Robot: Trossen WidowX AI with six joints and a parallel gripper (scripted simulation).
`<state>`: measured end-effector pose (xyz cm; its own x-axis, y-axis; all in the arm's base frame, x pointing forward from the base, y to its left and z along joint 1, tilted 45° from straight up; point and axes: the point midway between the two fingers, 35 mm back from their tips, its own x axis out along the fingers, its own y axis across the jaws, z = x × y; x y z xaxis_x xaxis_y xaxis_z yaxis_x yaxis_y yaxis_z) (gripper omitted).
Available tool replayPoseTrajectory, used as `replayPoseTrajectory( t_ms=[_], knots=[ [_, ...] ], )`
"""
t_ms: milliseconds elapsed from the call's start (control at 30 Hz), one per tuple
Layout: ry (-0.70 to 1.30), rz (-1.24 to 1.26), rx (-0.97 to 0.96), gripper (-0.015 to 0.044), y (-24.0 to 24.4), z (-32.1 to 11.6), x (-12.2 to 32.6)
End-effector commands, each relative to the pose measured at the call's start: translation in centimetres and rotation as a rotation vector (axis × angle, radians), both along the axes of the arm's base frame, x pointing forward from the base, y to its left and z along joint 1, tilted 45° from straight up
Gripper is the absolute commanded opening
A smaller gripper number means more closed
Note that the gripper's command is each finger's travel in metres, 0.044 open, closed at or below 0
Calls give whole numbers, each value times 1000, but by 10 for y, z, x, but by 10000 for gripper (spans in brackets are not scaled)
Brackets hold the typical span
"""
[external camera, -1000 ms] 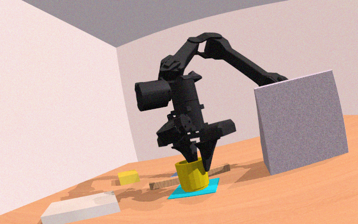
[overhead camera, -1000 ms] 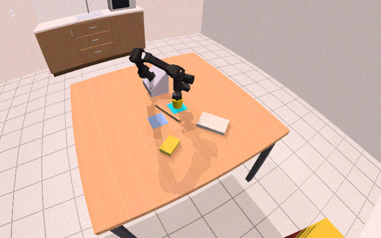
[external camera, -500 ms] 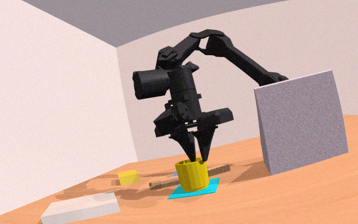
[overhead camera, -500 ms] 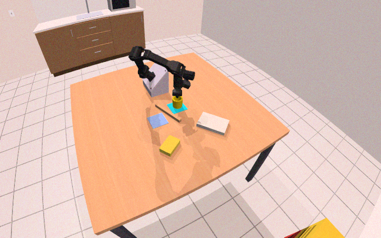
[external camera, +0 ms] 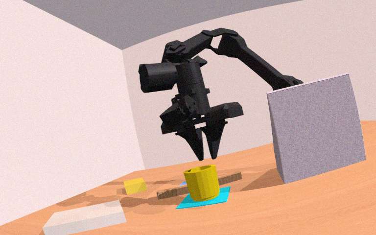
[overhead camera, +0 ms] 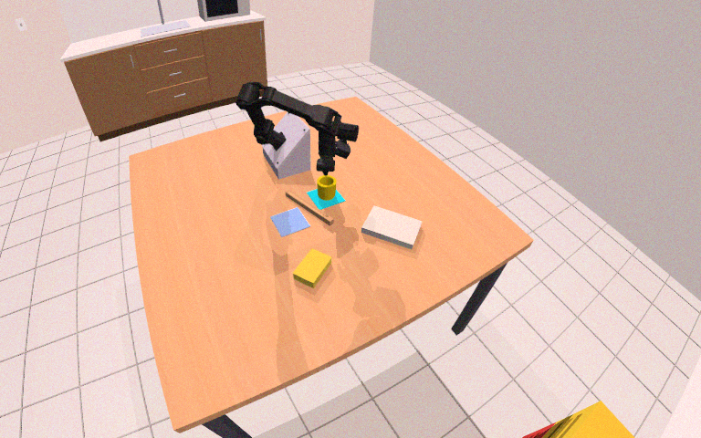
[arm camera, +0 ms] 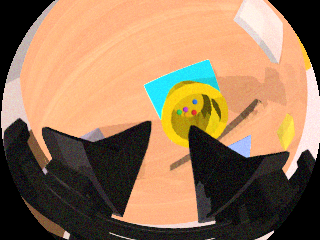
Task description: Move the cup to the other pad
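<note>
One yellow cup [external camera: 201,182] stands upright on the cyan pad [external camera: 205,200], its marbles [arm camera: 188,108] settled inside. It sits directly beneath the gripper [external camera: 206,157], whose jaws hang apart, partly spread and gripping nothing, with a plain gap of air above the rim. The cup's axis runs vertical, in line with the jaws. Judging by this, the release looks done, and any coming move should go straight up, away from the rim.

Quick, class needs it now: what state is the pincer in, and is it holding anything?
Pincer: open, holding nothing; it hangs above the cup, which stands on the cyan pad.
</note>
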<state>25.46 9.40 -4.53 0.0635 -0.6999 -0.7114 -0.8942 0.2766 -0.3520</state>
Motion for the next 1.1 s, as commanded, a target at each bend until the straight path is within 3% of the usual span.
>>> replayPoseTrajectory(
  t_ms=[0, 267, 767, 1067],
  knots=[
    [2, 1, -1, 225, 0, -1, 0],
    [1, 0, 0, 435, 2, 2, 0],
    [-2, -5, 7, 440, 43, 43, -3],
    [0, 3, 2, 440, 42, 42, -3]
  ],
)
